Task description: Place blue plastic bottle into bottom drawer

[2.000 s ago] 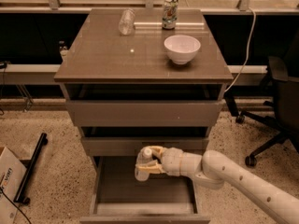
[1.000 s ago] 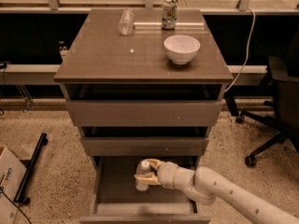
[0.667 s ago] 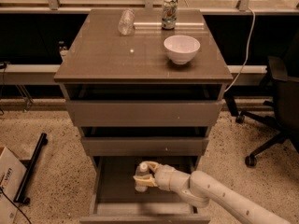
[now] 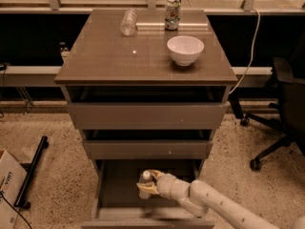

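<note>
The bottom drawer (image 4: pixel 119 194) stands pulled out at the foot of the cabinet. My gripper (image 4: pixel 148 184) reaches in over it from the lower right and is shut on the blue plastic bottle (image 4: pixel 145 182). The bottle stands roughly upright inside the drawer's opening, its white cap up. Only its top and part of its body show past my fingers; whether it rests on the drawer floor is unclear.
On the cabinet top (image 4: pixel 105 56) stand a white bowl (image 4: pixel 185 49), a clear glass (image 4: pixel 128 22) and a green drink can (image 4: pixel 172 13). The two upper drawers are partly open. An office chair (image 4: pixel 281 113) is at right, a cardboard box (image 4: pixel 9 185) and a black bar at left.
My arm has moved lower and to the left, carrying the bottle down into the bottom drawer. Nothing on the cabinet top has moved.
</note>
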You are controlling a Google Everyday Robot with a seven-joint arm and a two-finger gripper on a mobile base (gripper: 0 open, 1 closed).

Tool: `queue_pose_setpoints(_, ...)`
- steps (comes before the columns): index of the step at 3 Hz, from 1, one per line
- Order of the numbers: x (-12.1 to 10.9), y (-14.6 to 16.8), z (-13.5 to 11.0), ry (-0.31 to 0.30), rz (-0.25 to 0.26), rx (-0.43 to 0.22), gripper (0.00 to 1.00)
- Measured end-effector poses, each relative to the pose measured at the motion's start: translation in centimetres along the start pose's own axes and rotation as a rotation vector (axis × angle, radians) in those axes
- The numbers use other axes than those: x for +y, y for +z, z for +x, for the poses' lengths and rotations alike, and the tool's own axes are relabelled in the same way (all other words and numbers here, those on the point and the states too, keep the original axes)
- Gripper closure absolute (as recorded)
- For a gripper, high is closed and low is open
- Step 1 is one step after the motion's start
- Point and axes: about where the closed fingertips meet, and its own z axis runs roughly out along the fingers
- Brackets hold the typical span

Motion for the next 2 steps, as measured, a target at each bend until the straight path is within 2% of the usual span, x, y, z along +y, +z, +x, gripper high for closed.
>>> queue_pose_setpoints(1, 0.0, 0.0, 0.8, 0.007, 0.014, 0.003, 1.00)
queue_pose_setpoints(2, 0.1, 1.1, 2.7, 0.026, 0.029, 0.001, 0.99)
